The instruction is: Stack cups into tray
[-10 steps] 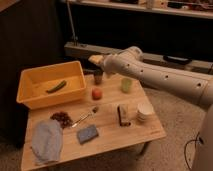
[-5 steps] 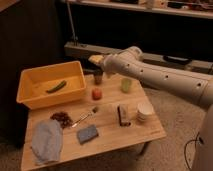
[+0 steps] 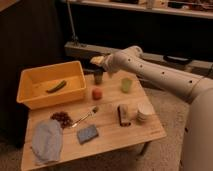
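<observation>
The yellow tray (image 3: 35, 97) stands at the table's back left with a green vegetable (image 3: 56, 86) lying inside. The dark grey-brown cup (image 3: 98, 76) stands just right of the tray. My gripper (image 3: 98, 61) hangs directly above that cup at the end of the white arm reaching in from the right. The pale green cup (image 3: 126, 85) stands farther right. The wider whitish cup (image 3: 145, 112) sits near the table's right edge. The red fruit (image 3: 96, 93) lies in front of the dark cup.
On the wooden table (image 3: 110, 137) lie a blue-grey cloth (image 3: 47, 140), a blue sponge (image 3: 87, 133), a spoon (image 3: 85, 117), a dark pile of small fruit (image 3: 62, 118) and a dark and white block (image 3: 123, 114). Shelving stands behind.
</observation>
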`<state>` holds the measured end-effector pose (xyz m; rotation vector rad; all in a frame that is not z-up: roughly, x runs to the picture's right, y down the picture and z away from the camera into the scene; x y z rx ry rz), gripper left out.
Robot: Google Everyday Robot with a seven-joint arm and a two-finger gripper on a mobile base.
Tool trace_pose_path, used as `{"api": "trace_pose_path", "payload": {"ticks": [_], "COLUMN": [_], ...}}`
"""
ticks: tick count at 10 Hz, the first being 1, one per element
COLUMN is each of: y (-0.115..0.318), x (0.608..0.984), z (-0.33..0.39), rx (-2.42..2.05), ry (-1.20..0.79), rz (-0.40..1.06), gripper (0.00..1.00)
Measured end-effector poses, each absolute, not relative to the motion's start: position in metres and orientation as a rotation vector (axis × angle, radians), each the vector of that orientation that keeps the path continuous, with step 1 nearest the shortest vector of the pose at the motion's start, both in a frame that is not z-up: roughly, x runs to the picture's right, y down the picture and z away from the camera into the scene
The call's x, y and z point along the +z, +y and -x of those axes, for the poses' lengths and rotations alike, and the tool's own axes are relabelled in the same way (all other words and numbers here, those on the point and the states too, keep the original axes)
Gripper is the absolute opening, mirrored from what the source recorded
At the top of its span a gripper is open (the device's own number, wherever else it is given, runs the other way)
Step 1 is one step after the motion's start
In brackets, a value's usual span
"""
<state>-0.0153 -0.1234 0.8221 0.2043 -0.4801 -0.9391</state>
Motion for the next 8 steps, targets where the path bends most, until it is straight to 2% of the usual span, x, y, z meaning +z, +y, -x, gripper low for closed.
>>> {"api": "trace_pose_path", "payload": {"ticks": [8], "y": [-0.135], "x": [0.858], "z": [0.010], "rx": [-1.049], "ry": [-0.470], "rz": [-0.101], "gripper": [0.80]}}
